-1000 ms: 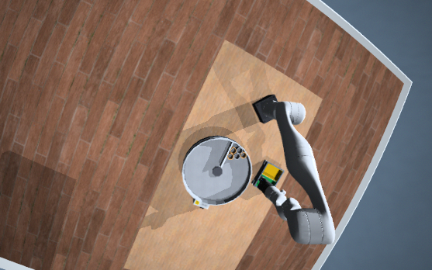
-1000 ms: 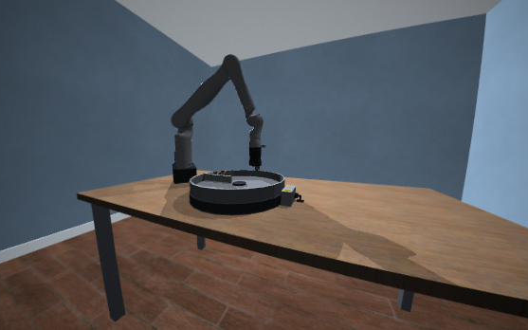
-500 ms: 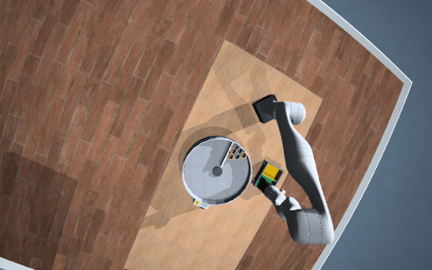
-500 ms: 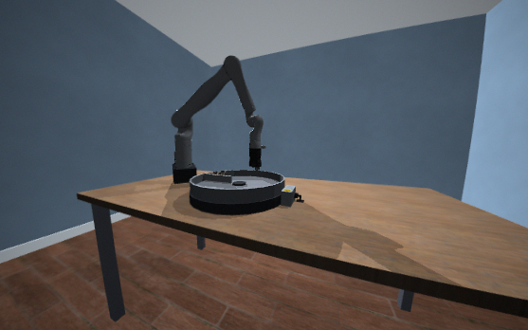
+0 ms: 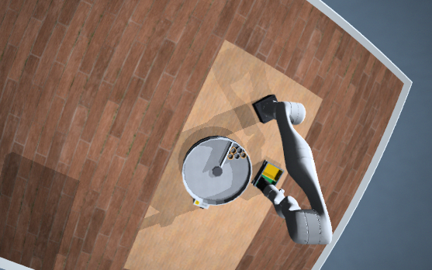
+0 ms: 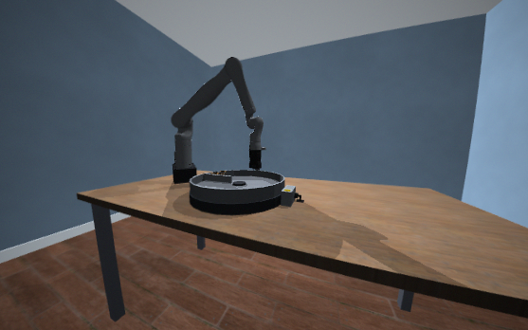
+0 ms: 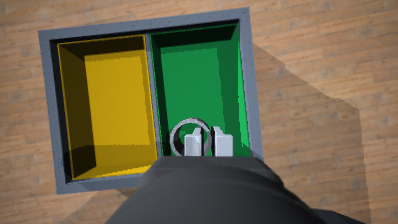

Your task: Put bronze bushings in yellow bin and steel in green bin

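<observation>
My gripper (image 7: 207, 137) (image 6: 255, 168) is shut on the wall of a steel bushing (image 7: 175, 135), one finger inside the ring and one outside. It hangs over the green bin (image 7: 192, 75) (image 5: 268, 180), near the divider. The yellow bin (image 7: 117, 100) (image 5: 272, 171) is beside it and looks empty. On the turntable (image 5: 198, 182) (image 6: 236, 194), several bushings lie bunched against the straight fence, among them a bronze bushing (image 5: 243, 154) and steel ones. The arm's wrist hides the fingers in the top view.
The grey fence (image 5: 226, 154) runs from the turntable's hub (image 5: 217, 171) to its raised rim. Both bins share a grey-framed box (image 7: 254, 95) between the turntable and the arm. A small control box (image 5: 201, 203) (image 6: 288, 195) sits at the turntable's side. The arm base (image 5: 264, 109) (image 6: 184, 174) stands on the table.
</observation>
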